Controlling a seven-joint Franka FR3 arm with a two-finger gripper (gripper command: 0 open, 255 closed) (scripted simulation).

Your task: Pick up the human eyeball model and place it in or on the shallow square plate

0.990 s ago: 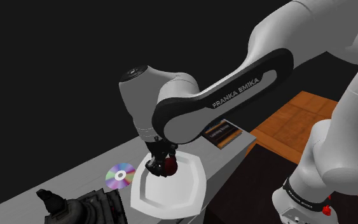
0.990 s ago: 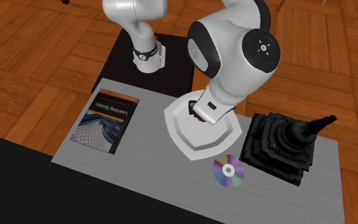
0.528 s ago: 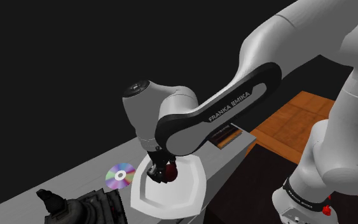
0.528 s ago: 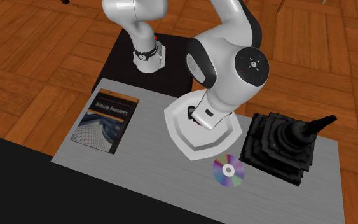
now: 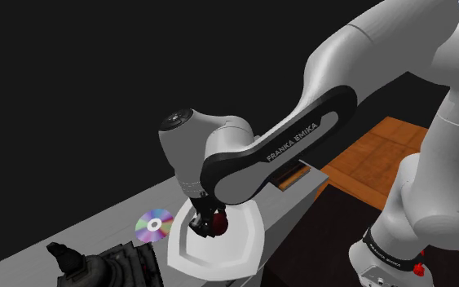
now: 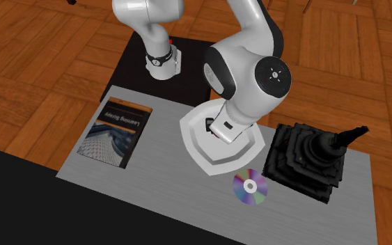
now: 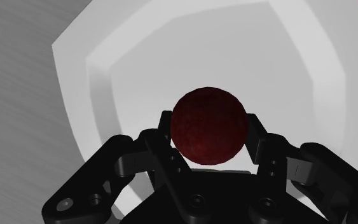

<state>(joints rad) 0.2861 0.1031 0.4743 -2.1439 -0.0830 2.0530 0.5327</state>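
Dark red eyeball model (image 5: 218, 223) is clamped between the two black fingers (image 7: 258, 137) of the gripper (image 7: 209, 127), one finger pressed on each side. It is held low over the middle of the white shallow plate (image 6: 215, 159), inside the raised rim. Contact with the plate floor can't be confirmed, as the arm blocks that spot. The plate is set on the grey table (image 6: 159, 182). An iridescent CD (image 6: 250, 186) is laid just beside one plate corner. A book (image 6: 115, 133) is laid flat off the plate's opposite side, apart from it. A black stepped joystick-like object (image 6: 308, 161) is stood near the plate, next to the CD.
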